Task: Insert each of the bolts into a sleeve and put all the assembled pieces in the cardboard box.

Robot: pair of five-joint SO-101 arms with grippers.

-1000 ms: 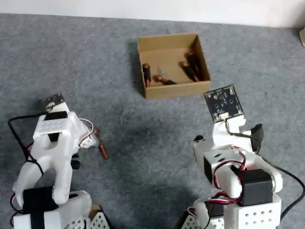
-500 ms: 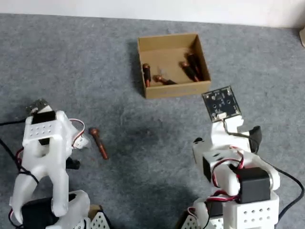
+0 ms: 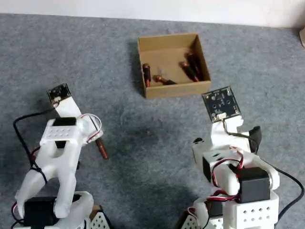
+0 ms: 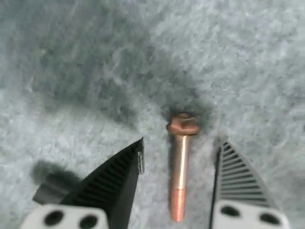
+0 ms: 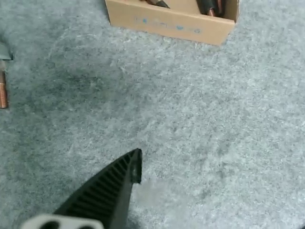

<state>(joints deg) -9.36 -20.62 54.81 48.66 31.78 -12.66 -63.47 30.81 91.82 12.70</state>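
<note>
A copper bolt lies on the grey carpet at the left, its flanged head pointing away from the arm bases. My left gripper is open and straddles the bolt, one black finger on each side and neither touching it. The cardboard box stands at the back centre with several dark and copper pieces inside. My right gripper hovers over bare carpet in front of the box, open; one black finger shows in its wrist view, with nothing beside it.
Grey carpet covers the table. The box front wall sits ahead of the right gripper, and the bolt lies far off to its side. Open carpet separates the two arms.
The left arm swung away to the left, uncovering the bolt, then came back right and forward, so its fingers now straddle the bolt. The right arm barely moved.
</note>
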